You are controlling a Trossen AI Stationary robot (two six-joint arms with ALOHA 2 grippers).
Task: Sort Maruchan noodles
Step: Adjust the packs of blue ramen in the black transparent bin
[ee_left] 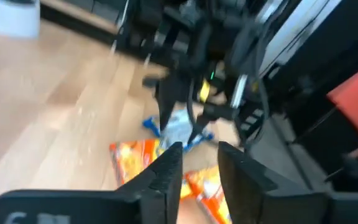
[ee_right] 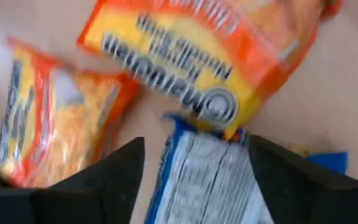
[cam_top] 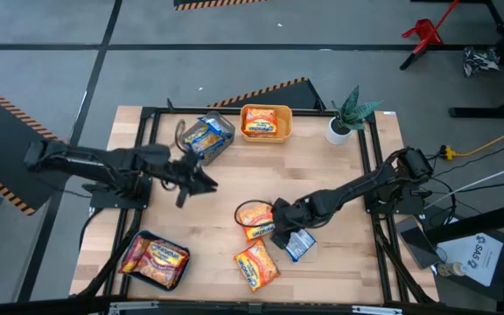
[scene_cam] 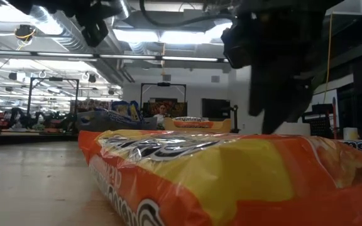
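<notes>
Sorting is looking mostly done: packets are already lying in three bins, while the right gripper (cam_top: pixel 289 238), jaws wide, is straddling a blue packet (ee_right: pixel 207 177) beside two orange packets (cam_top: pixel 256 266) still on the table (cam_top: pixel 348 188).

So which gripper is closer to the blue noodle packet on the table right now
The right. The right gripper is directly over the blue packet, open jaws straddling it in its wrist view. The left gripper hangs empty near the table's middle, well away toward the bins.
</notes>
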